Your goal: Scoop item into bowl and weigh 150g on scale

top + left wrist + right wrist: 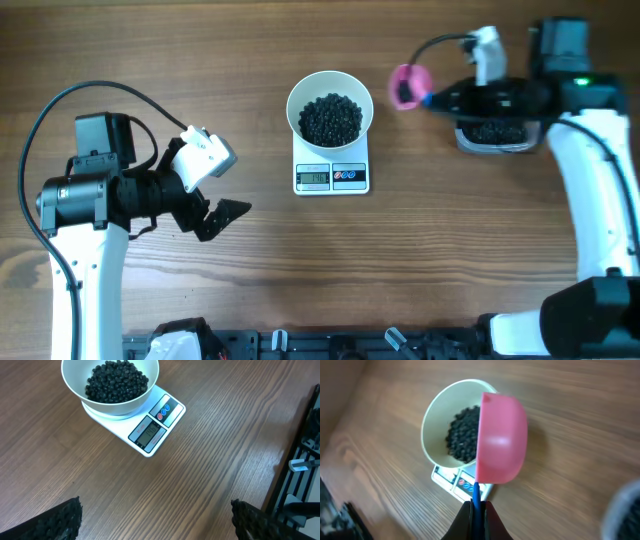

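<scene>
The right gripper (475, 519) is closed tight on the thin blue handle (476, 494) of a small pink plastic scoop (502, 440). The scoop's long axis runs straight out from the jaws, cup end pointing away from the wrist and towards the round white bowl (296, 100). In the overhead view that axis lies roughly across the table. The cup hangs just right of the bowl's rim and does not touch it. From the wrist camera the cup shows its smooth outer side, with its rim turned edge-on.

The bowl sits on the small flat white rectangular scale (332, 178) and holds a dark heap of tiny round black beans (331, 118). The scale's display and three buttons face the robot's side of the wooden table (450, 250); the digits are too small to read.

A clear plastic tub (497, 140) with more beans lies under the right arm.

The left gripper (155, 507) hovers with its jaws spread wide, holding nothing, well left of the scale.
</scene>
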`<state>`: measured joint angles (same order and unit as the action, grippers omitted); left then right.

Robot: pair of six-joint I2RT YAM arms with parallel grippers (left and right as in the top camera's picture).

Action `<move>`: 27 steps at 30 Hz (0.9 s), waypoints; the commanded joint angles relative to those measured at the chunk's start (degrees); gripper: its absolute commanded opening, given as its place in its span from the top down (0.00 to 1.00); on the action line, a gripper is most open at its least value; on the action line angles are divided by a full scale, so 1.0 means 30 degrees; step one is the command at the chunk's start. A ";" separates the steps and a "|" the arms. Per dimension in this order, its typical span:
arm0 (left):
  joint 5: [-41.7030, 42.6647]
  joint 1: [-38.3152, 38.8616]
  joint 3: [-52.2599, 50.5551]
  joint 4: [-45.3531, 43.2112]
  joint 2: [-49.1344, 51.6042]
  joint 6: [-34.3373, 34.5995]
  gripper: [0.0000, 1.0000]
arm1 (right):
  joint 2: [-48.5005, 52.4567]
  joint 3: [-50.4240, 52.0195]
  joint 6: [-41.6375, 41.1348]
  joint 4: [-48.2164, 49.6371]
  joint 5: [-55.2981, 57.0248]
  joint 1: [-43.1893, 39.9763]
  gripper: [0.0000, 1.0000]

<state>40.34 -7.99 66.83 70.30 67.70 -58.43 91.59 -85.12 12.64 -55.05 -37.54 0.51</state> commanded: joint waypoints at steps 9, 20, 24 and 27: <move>0.0007 0.0015 0.0175 -0.0007 -0.0189 -0.0393 0.00 | -0.0204 -0.0160 -0.0474 0.3650 0.3905 0.4677 0.96; 0.0007 0.0015 0.0175 0.0000 -0.0189 -0.0393 0.00 | -0.0087 -0.0160 -0.0605 0.4779 0.6703 0.5931 0.96; 0.0007 0.0015 0.0175 0.0000 -0.0189 -0.0393 0.00 | -0.0029 -0.0160 -0.0095 0.5144 0.7475 0.6273 0.96; 0.0007 0.0015 0.0175 -0.0007 -0.0189 -0.0393 0.00 | 0.0044 -0.0160 0.1129 0.4568 0.6936 0.6273 0.96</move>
<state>40.34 -7.99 66.83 70.30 67.66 -58.43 91.59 -85.10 13.37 -40.25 -17.08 19.03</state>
